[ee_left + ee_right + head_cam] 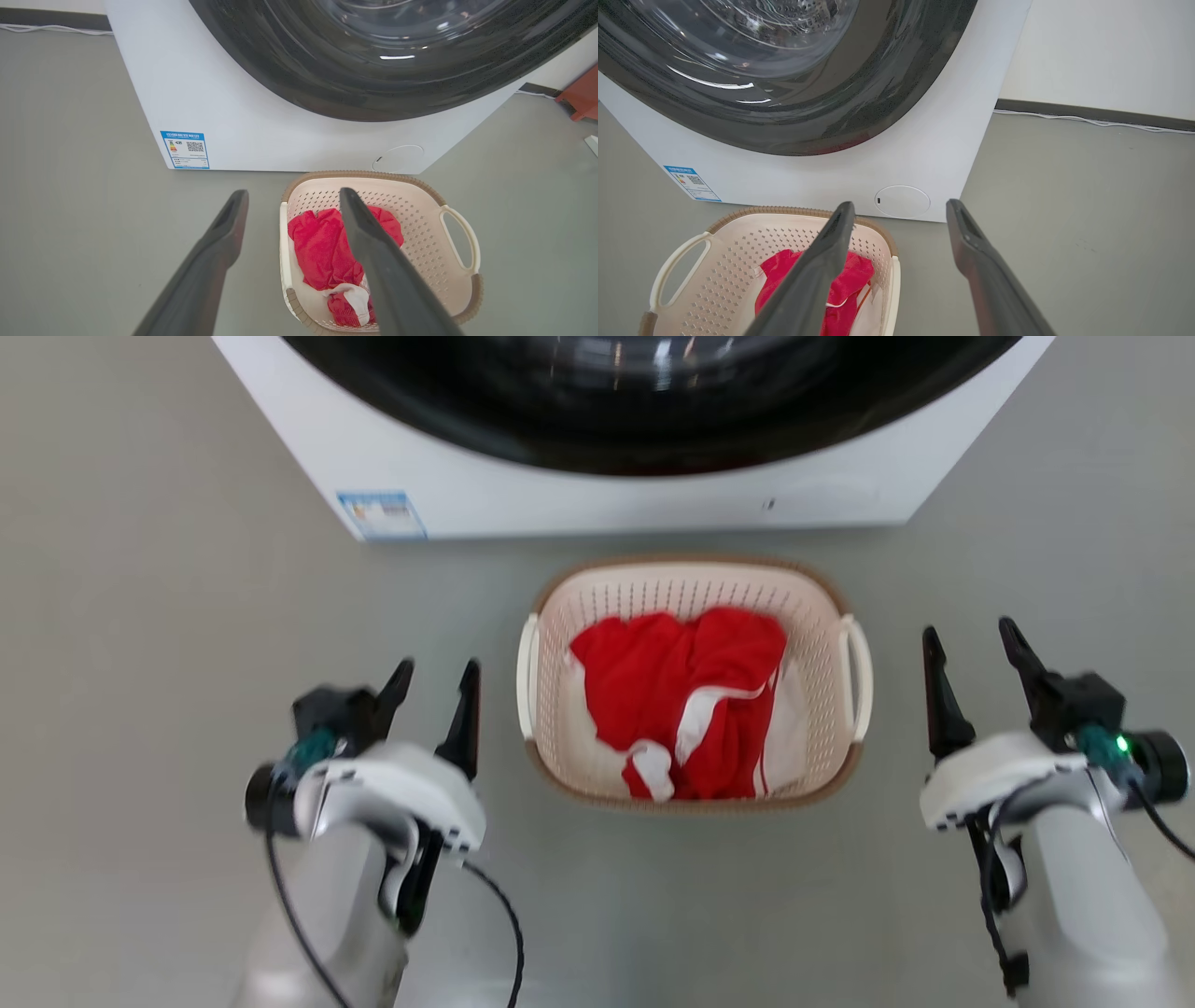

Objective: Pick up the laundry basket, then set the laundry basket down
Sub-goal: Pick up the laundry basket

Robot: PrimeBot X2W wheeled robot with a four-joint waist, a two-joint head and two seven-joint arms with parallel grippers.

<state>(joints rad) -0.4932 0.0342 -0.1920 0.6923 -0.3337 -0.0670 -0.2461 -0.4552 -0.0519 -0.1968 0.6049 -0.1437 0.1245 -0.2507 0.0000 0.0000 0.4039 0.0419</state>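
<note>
head view: perforated cream laundry basket (822, 616)

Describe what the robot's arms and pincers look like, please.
Both forearms are smooth silvery-grey with white wrist shells. The left gripper and right gripper each have two long, dark, tapering fingers. Thin black cables loop beside the wrists, and a small green light glows on the right wrist's black camera mount.

A: Where do you have your arms?
B: Your left gripper (439, 665) is low on the left, your right gripper (968, 629) low on the right. Both have fingers spread wide, pointing forward, empty.
</note>
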